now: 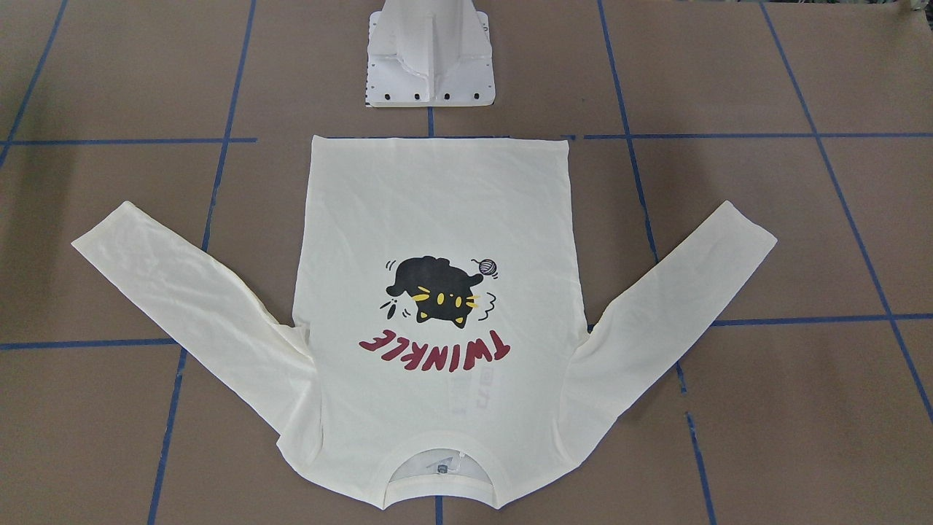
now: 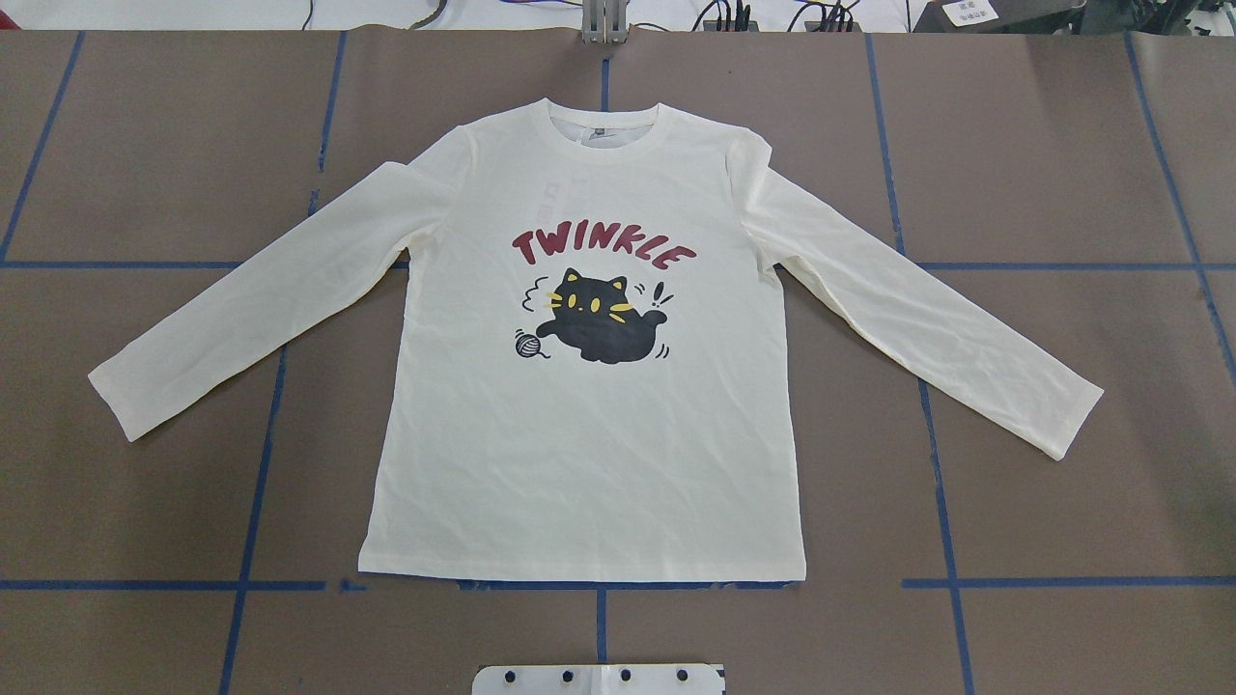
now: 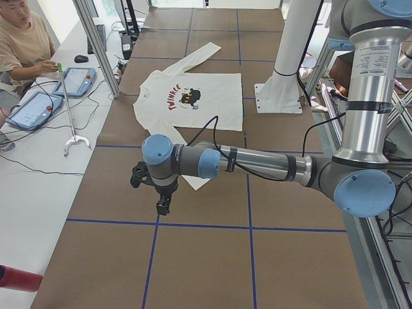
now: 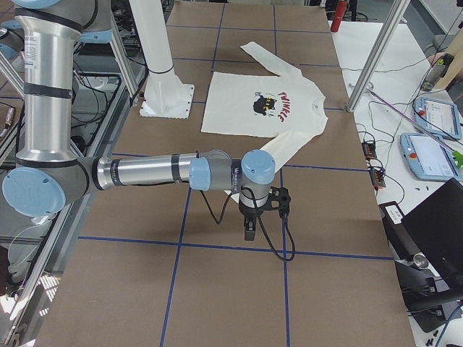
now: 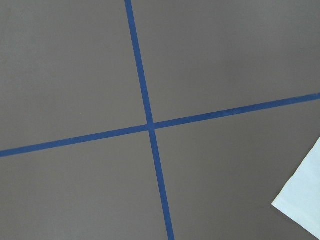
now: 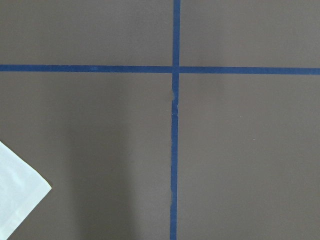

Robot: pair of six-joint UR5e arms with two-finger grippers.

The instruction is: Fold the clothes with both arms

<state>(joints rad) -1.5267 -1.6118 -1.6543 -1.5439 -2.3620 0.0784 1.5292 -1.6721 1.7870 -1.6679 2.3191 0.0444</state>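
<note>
On the brown table (image 2: 1062, 145) the long-sleeved T-shirt (image 2: 589, 434) lies flat, unfolded; left gripper (image 3: 163, 207) and right gripper (image 4: 249, 230) hover off its cuffs, jaws wide open; next: probably grasp sleeves.

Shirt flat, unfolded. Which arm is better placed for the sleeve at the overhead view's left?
Left. Its tool hangs just beyond that sleeve's cuff, whose corner shows in its wrist view; the right arm sits past the opposite sleeve.
</note>
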